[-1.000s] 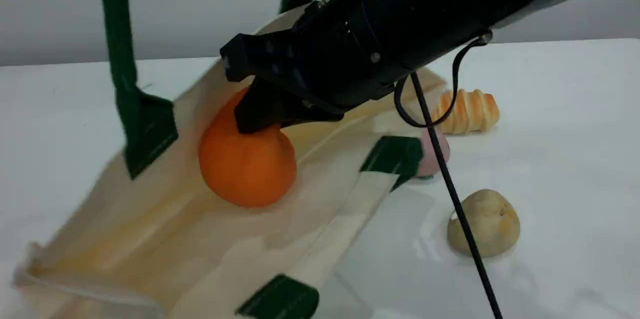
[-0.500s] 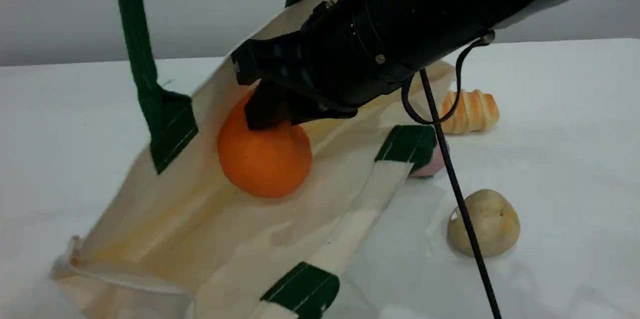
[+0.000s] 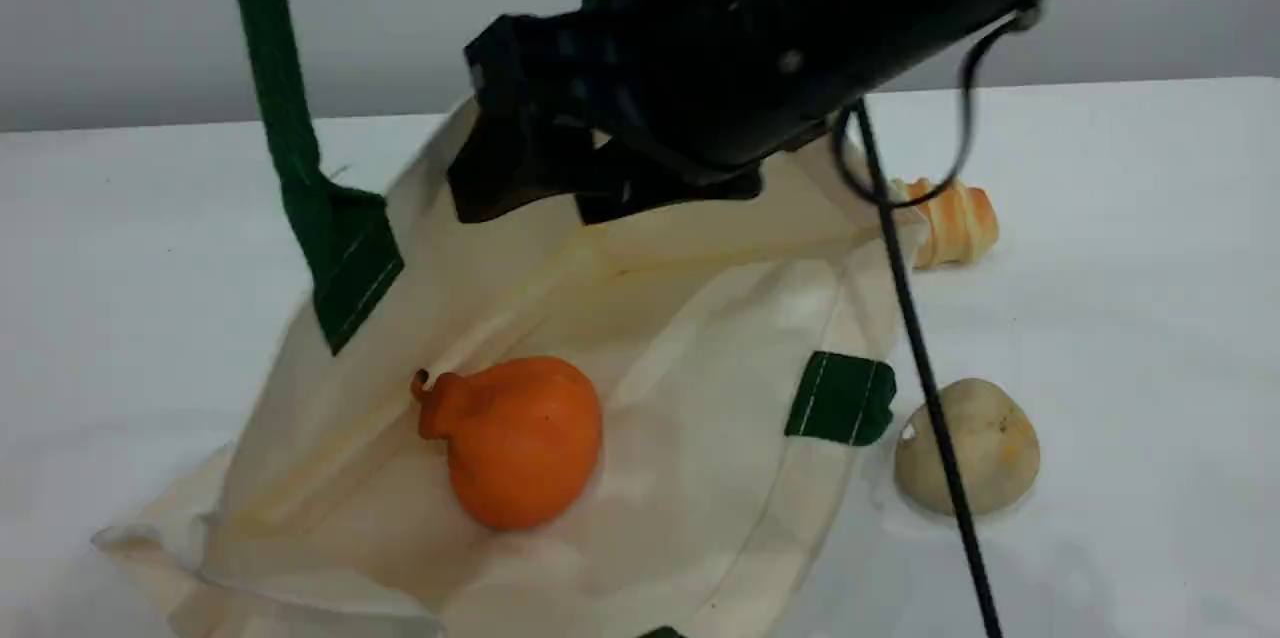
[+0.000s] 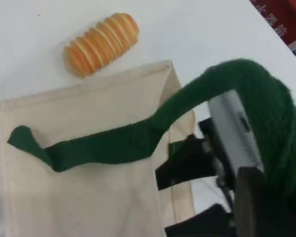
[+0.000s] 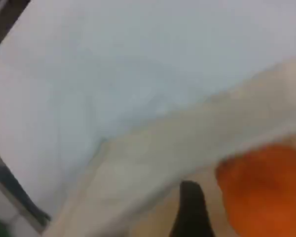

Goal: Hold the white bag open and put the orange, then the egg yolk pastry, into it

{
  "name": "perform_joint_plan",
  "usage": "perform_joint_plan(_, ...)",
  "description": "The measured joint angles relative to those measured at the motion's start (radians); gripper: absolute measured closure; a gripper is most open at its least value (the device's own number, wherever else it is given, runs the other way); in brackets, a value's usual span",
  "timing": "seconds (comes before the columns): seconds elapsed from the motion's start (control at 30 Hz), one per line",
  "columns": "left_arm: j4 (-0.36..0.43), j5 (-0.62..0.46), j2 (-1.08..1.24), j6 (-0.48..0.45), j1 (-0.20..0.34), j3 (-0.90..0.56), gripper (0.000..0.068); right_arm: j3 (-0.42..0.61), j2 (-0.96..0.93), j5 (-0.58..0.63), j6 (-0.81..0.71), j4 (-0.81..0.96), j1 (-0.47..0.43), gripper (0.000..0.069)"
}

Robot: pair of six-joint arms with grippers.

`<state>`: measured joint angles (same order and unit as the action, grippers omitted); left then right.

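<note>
The white bag (image 3: 720, 318) lies open on the table, its mouth toward the camera. One dark green handle (image 3: 268, 68) is pulled up out of the scene view's top. In the left wrist view that handle (image 4: 256, 94) loops over my left gripper (image 4: 251, 197), which is shut on it. The orange (image 3: 520, 438) rests loose inside the bag, stem pointing left. Above it my right gripper (image 3: 560, 203) hangs open and empty; the right wrist view shows the blurred orange (image 5: 264, 192) beside one fingertip (image 5: 192, 210). The egg yolk pastry (image 3: 967, 446) sits on the table right of the bag.
A striped bread roll (image 3: 955, 218) lies behind the bag's right corner and shows in the left wrist view (image 4: 101, 43) too. The right arm's black cable (image 3: 930, 398) hangs down in front of the pastry. The white table (image 3: 1150, 318) extends to the right.
My right gripper opened and let go of the orange, which dropped deeper into the bag toward the camera. The right arm rose a little and the bag's mouth spread wider.
</note>
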<state>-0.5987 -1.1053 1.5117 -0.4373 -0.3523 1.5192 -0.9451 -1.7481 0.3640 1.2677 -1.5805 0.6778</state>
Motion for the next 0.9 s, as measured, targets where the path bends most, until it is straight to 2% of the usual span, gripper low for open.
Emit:
perform_joint_plan(0.17,0.003,0.0,0.0,-0.002,0.0,0.0,0.0615,0.088,0.105,-0.078,-0.168,0.253,-0.001,0.0219)
perform_joint_plan(0.33,0.004,0.0,0.0,-0.002,0.0,0.0,0.0615,0.198,0.191,-0.159,-0.286,0.398,-0.01,0.0219)
perform_joint_plan(0.43,0.004,0.0,0.0,-0.002,0.0,0.0,0.0615,0.258,0.206,-0.214,-0.301,0.404,-0.052,0.0219)
perform_joint_plan(0.57,0.004,0.0,0.0,-0.003,0.0,0.0,0.0615,0.318,0.204,-0.215,-0.301,0.404,-0.146,0.0219)
perform_joint_plan(0.77,0.004,0.001,0.0,-0.003,0.0,0.0,0.0615,0.323,0.199,-0.258,-0.297,0.404,-0.29,0.0219)
perform_joint_plan(0.9,0.004,0.001,0.0,-0.003,0.0,0.0,0.0615,0.322,0.174,-0.272,-0.296,0.404,-0.348,0.0219)
